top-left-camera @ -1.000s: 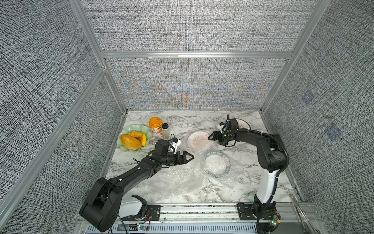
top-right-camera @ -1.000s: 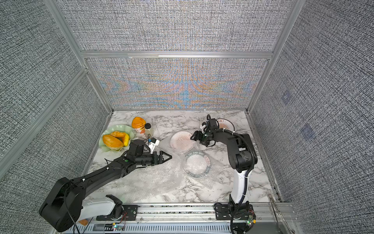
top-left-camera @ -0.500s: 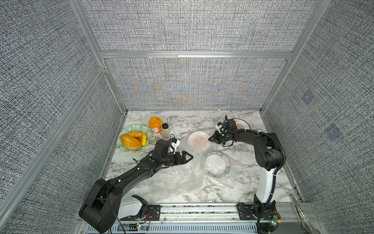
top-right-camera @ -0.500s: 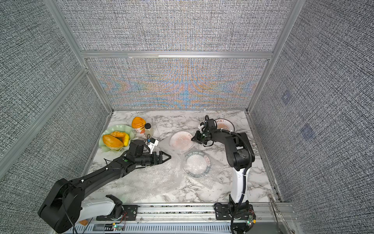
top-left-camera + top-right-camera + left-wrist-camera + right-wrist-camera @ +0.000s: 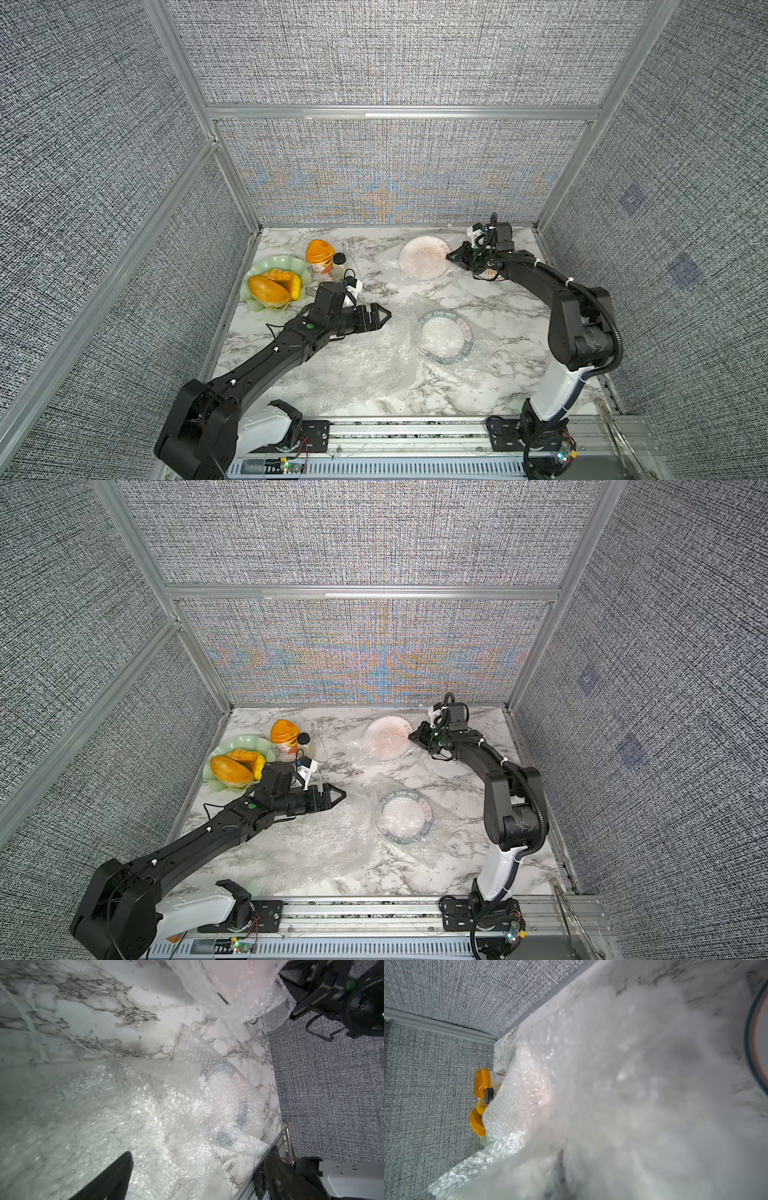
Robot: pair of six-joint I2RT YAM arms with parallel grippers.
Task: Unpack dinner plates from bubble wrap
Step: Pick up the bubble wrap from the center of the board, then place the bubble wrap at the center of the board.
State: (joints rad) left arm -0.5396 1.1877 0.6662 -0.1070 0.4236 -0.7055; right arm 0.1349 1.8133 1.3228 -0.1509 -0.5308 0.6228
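Marble table [image 5: 498, 395]: bubble wrap [image 5: 409, 270] between right tool's [image 5: 451, 255] jaws.

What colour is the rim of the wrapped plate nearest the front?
Dark green band, on the round white plate; best in a top view.

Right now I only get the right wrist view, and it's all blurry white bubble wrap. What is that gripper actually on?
Observer: The right gripper is shut on the bubble wrap at the sunburst plate's edge.
Operator: And the other arm?
Observer: The left gripper hangs open over a loose sheet, beside the green-rimmed plate, which lies under wrap.
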